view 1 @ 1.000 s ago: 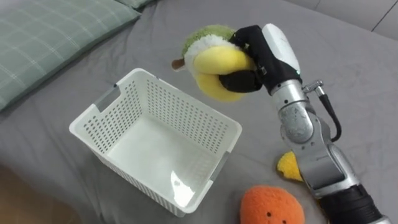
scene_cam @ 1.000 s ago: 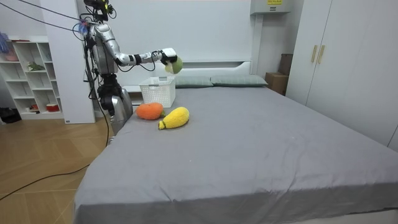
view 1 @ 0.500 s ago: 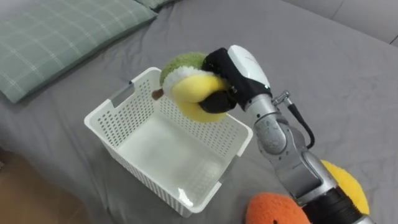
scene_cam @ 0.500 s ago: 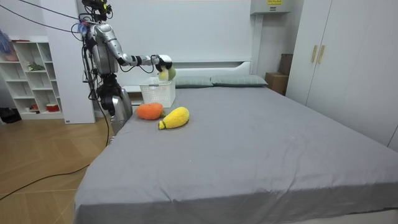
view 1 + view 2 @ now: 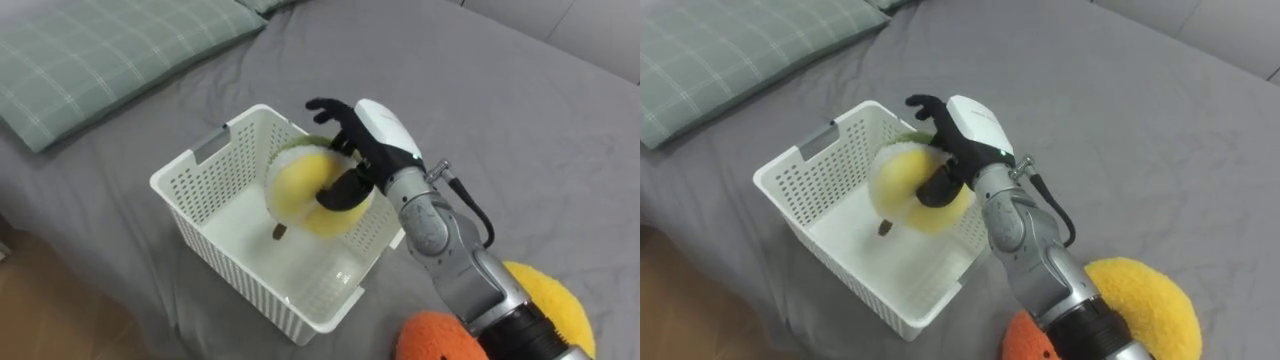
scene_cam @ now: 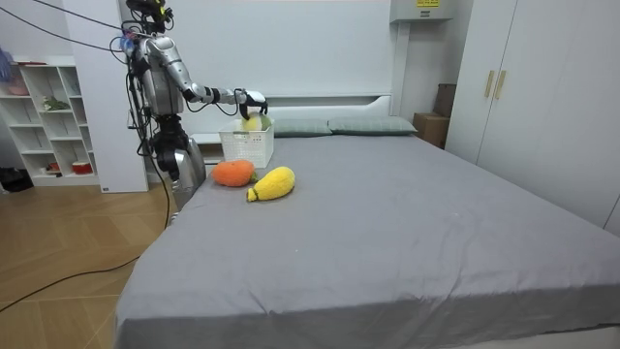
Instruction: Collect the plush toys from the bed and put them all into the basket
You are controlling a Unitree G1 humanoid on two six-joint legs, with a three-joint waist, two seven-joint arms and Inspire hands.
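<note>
Compared with a second ago, the right robot hand [image 5: 382,130] had dropped from above the basket down to its rim, and the round plush went with it, so the toy was no longer up in the air.

Biggest thing first: the grey bed [image 5: 560,110] took up nearly the whole scene. In the room view the robot stood at the bed's side edge near the head end [image 6: 387,223], on the room view's left, with its arm stretched out over the mattress. A green checked pillow [image 5: 90,60] lay along the head edge. The white perforated basket [image 5: 195,185] sat on the sheet near the side edge where the robot stood, a little way off the pillow.

The yellow-and-green plush [image 5: 300,190] was down inside the basket's opening, against the wall nearest the arm, with its little brown stem pointing at the floor of the basket. It wasn't actually resting on the bottom.

A yellow plush [image 5: 548,300] and an orange plush [image 5: 435,342] lay just beside each other by the side edge, next to the robot's forearm.

The robot hand itself had its fingers [image 5: 325,106] splayed wide over the toy, and only the thumb touched the toy's front.
</note>
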